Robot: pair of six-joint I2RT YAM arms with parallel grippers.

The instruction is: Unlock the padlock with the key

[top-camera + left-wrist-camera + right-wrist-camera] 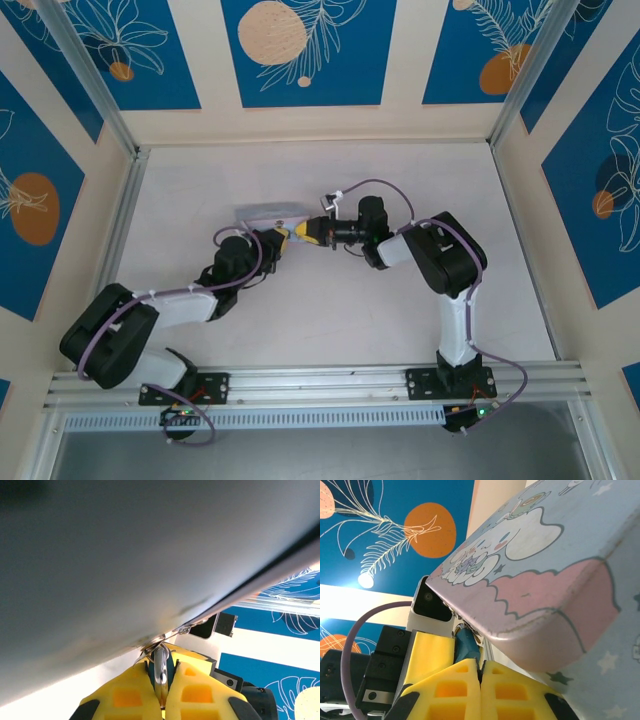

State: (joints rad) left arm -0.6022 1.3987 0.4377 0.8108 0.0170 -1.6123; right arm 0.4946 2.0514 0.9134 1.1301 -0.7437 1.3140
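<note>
L end effector [161,679] is clamped shut on the padlock [465,648], its metal shackle [160,666] pinched betw. the yellow pads, right under the cartoon tin [545,575], near mid-table [330,320]. R end effector [481,674] is closed tight, tips just at the padlock's blue body. The key can't be made out betw. them.

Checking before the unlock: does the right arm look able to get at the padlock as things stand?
Probably yes: the right gripper, shut, has its tips right at the padlock beside the corner of the tin, with nothing between. The left gripper, shut on the padlock, crowds one side.
</note>
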